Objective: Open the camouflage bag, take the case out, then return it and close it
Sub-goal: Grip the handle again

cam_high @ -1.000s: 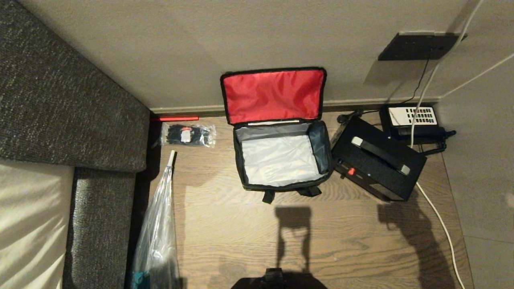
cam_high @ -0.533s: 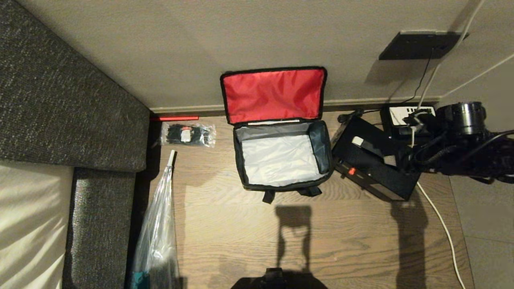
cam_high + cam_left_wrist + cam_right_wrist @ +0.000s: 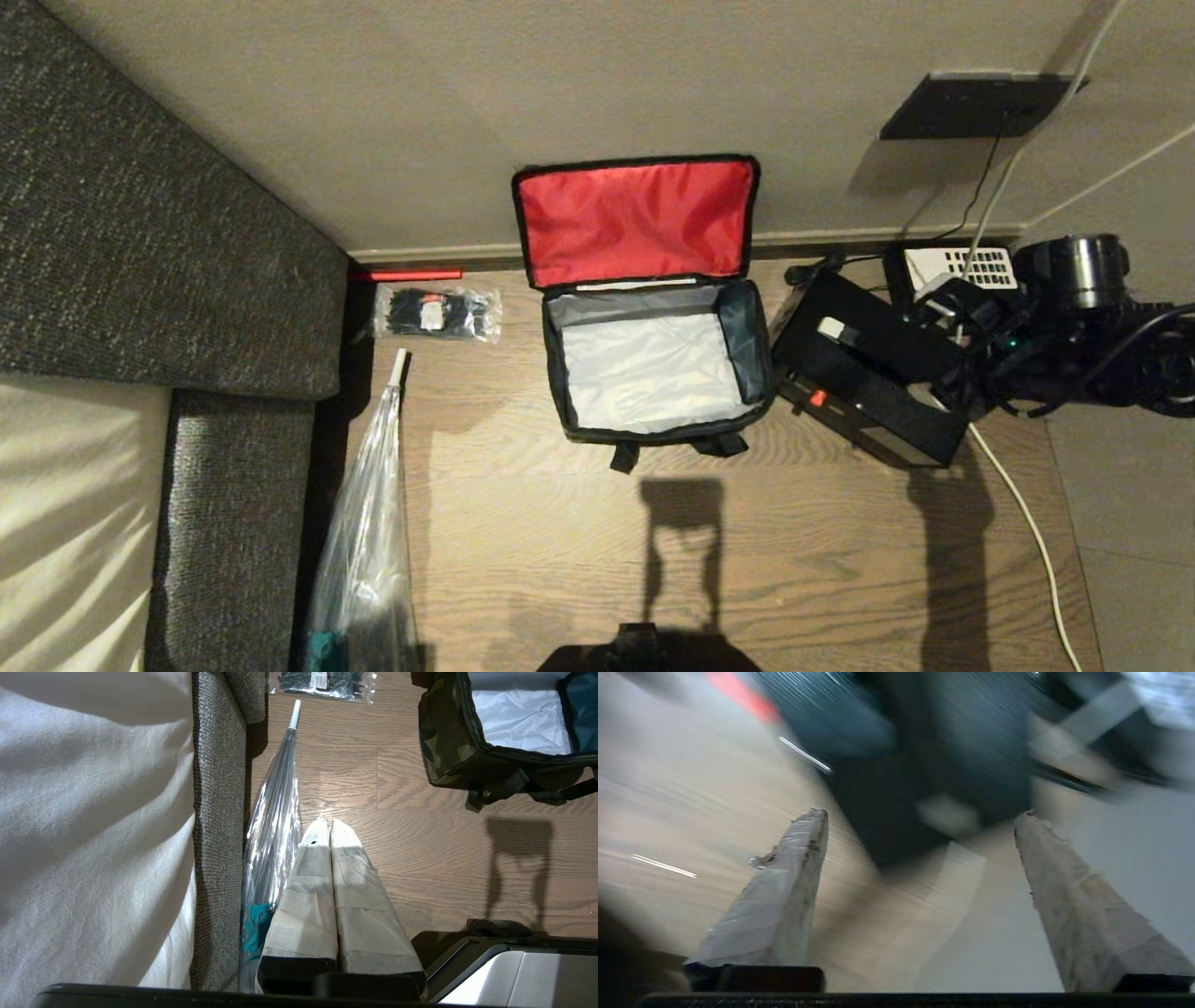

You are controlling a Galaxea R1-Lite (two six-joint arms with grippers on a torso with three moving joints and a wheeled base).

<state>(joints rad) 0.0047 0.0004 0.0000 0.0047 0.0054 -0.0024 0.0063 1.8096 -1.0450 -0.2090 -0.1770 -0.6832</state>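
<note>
Here, you saw the camouflage bag (image 3: 653,364) at the centre of the head view, its red-lined lid propped back against the wall, so the grey interior lay bare. The case (image 3: 864,373) sat on the wooden floor just right of the bag, touching its side, evidently taken out and awaiting return. Your right gripper (image 3: 943,359) reached in from the right edge over the case's far end, jaws spread wide and gripping nothing, probably lining up on the strap handle. Your left gripper (image 3: 328,823) hung parked, fingers pressed together, beside a clear umbrella (image 3: 275,812).
</note>
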